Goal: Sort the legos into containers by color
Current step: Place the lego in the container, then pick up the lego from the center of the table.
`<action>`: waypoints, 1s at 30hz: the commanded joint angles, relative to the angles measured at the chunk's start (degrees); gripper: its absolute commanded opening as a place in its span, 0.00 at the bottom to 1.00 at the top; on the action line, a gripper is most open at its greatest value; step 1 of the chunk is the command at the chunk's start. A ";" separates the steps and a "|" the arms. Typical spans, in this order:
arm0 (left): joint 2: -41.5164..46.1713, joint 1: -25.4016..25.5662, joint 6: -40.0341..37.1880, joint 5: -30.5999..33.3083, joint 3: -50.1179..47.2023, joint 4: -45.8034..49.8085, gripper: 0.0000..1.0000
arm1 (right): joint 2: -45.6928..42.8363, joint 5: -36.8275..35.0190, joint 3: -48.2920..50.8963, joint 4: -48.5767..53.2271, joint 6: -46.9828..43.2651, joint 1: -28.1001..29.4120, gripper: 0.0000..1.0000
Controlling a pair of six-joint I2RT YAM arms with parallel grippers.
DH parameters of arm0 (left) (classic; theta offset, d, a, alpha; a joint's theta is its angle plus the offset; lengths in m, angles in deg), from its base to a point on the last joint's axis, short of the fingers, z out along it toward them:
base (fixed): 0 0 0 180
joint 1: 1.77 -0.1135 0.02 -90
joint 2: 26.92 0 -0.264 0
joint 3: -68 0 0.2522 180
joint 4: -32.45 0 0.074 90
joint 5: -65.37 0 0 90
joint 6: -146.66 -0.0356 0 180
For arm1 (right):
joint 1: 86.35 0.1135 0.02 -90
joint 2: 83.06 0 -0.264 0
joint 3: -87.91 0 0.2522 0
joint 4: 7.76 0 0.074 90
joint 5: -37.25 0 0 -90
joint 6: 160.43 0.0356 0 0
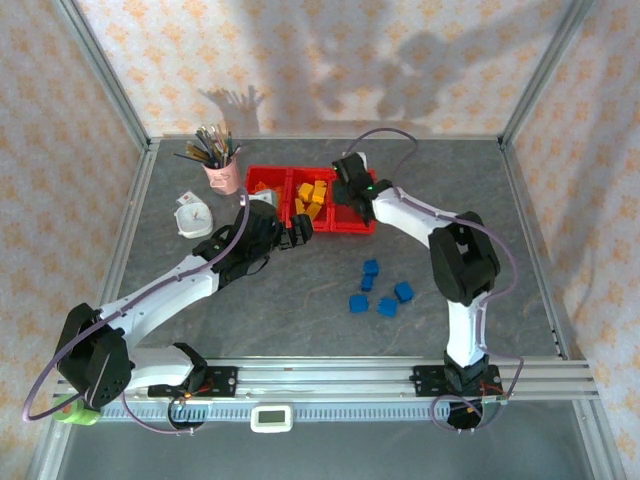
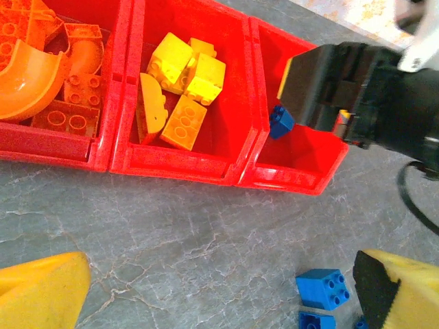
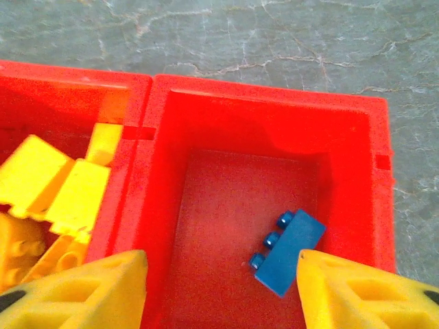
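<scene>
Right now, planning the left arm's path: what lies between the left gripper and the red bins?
Bare grey table between left gripper and red bins, in the left wrist view; blue bricks lie off to one side.

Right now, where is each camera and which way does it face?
Top external: above and behind, looking down on the grey table; both arms show.
Left wrist: low, facing three red plastic bins; left gripper's yellow fingers below.
Right wrist: looking down at the right bin's blue plastic brick; right gripper's yellow fingers below.
Both wrists share that brick.
</scene>
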 commanded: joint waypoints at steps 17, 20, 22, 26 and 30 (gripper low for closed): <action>11.33 3.63 1.73 -0.64 -10.79 -1.93 0.99 | -25.30 1.93 29.55 4.21 10.90 4.93 0.79; 11.54 5.73 3.07 0.57 -12.53 -3.16 0.99 | -25.76 2.84 33.37 3.08 12.64 5.73 0.83; 11.61 7.42 4.51 1.78 -13.72 -4.45 0.99 | -25.71 3.75 35.53 1.92 13.61 6.19 0.84; 11.18 10.34 6.78 4.03 -16.23 -7.48 0.99 | -24.12 4.88 38.72 -0.55 15.04 7.01 0.85; 9.97 11.23 9.11 3.61 -17.79 -9.39 0.99 | -21.73 3.54 39.85 -0.96 15.51 7.41 0.84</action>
